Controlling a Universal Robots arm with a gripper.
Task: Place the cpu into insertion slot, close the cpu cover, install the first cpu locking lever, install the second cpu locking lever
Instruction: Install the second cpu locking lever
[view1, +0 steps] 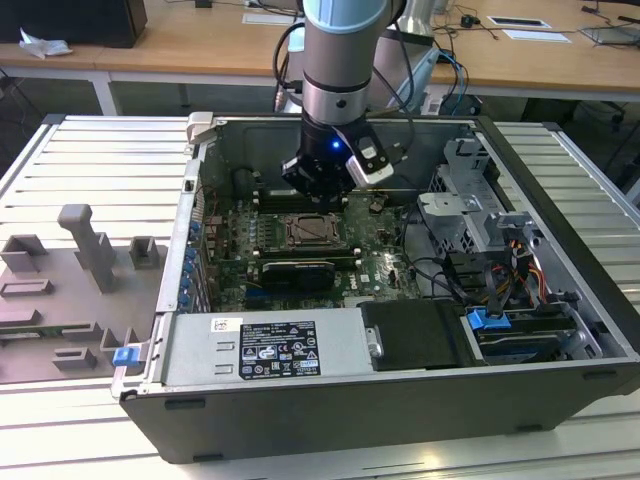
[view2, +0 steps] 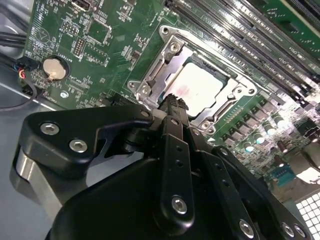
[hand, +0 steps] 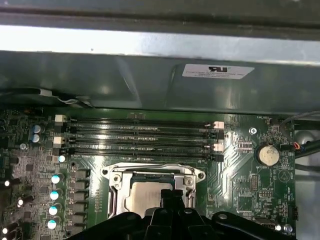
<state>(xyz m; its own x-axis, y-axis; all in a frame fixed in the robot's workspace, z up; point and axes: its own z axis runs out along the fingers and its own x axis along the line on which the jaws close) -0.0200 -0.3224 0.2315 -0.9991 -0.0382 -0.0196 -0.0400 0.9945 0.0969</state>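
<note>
The cpu (view2: 200, 90) lies seated in the insertion slot (view2: 145, 90), framed by the cpu cover (view2: 227, 97). The hand (view2: 172, 102), fingers pressed together, hovers just over the cpu's edge.

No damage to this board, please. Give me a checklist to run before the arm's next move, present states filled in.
1. Pale silvery square cpu lies flat, square to its frame: ok.
2. Thin silvery metal cpu cover down around it: ok.
3. Black gripper empty, fingers shut: ok.
4. Gripper tip over the cover's edge: ok.
5. Locking levers latched: cannot tell.
6. Long black memory slots apart from the gripper: ok.
</note>
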